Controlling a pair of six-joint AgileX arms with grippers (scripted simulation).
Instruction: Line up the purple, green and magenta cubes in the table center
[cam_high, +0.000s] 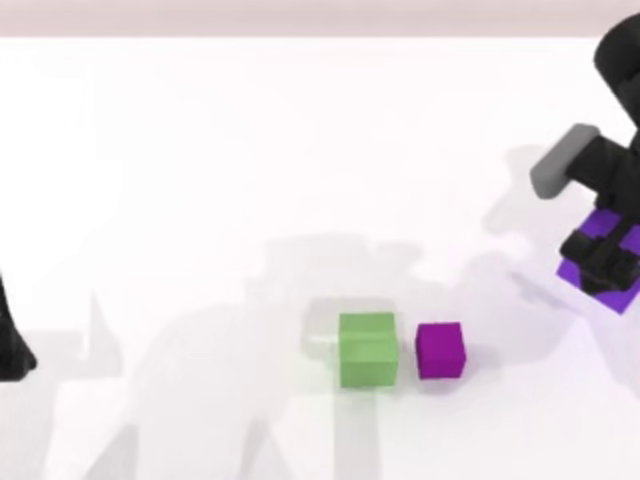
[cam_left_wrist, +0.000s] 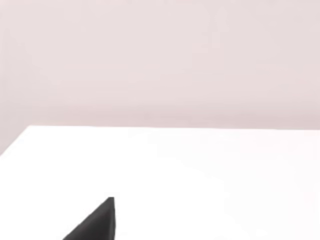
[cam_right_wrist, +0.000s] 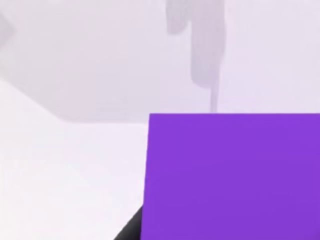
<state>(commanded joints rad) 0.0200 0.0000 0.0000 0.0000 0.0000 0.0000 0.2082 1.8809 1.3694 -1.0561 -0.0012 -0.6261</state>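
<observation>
Right gripper (cam_high: 603, 262) is clamped on your purple cube (cam_high: 598, 222) near the table's right edge, ready to join green cube (cam_high: 367, 349) and magenta cube (cam_high: 440, 350)

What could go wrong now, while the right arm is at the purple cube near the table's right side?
1. The right end effector covers most of the purple cube, which sits close to the right border of the top view; an off-centre grasp might let it tilt or slip.
2. The green cube and magenta cube stand close together at the centre; bringing the big cube in could knock them out of line.
The left arm is parked at the left.
</observation>
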